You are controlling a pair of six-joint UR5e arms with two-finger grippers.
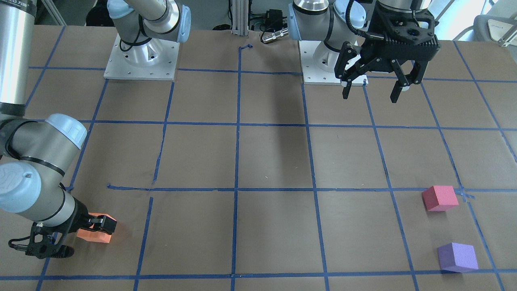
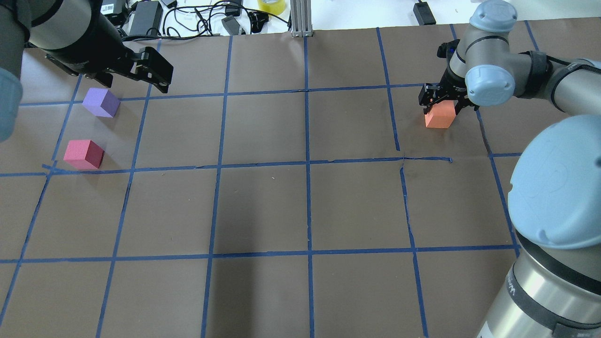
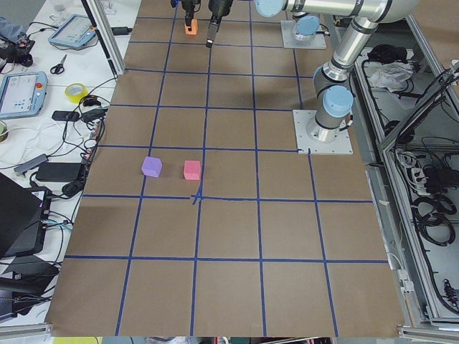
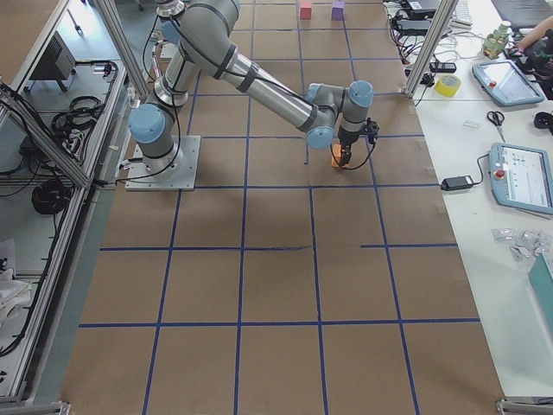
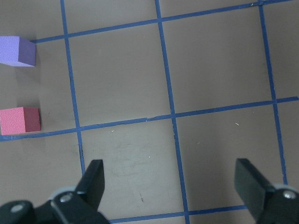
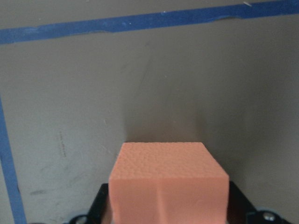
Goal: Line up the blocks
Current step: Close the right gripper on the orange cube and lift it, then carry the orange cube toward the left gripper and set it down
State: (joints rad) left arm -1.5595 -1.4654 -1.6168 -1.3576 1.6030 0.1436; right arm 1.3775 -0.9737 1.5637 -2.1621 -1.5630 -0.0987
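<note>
Grainy, matte foam orange cube sits between the right gripper's closing fingers; left gripper hangs spread wide, holding nothing.

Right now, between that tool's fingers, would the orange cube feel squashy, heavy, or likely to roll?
Probably slightly squashy and light: the orange cube has a grainy, matte, foam-like surface, so it may give a little in the right tool. Its flat faces and square edges suggest it will sit still, not roll.
</note>
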